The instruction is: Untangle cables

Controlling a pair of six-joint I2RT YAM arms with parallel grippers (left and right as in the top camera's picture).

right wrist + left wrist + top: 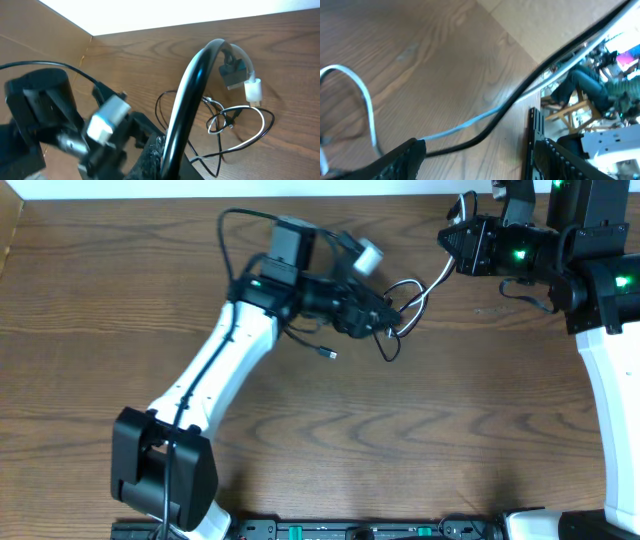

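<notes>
The cables (410, 300), one white and the others thin and black, hang tangled above the wooden table between both arms. A loose black plug (327, 354) trails to the left of the tangle. My left gripper (385, 315) sits in the tangle. In the left wrist view its fingers (477, 142) are wide open, and a white cable (465, 126) and a black cable (520, 97) run past the left finger. My right gripper (447, 242) is lifted at the upper right and shut on cable strands (250, 135). A black plug (234, 75) and a white plug (253, 92) curl over it.
The table's far edge meets a pale wall (300, 188) just behind both grippers. The left arm's body (50, 110) fills the left of the right wrist view. The robot's base rail (350, 530) runs along the front edge.
</notes>
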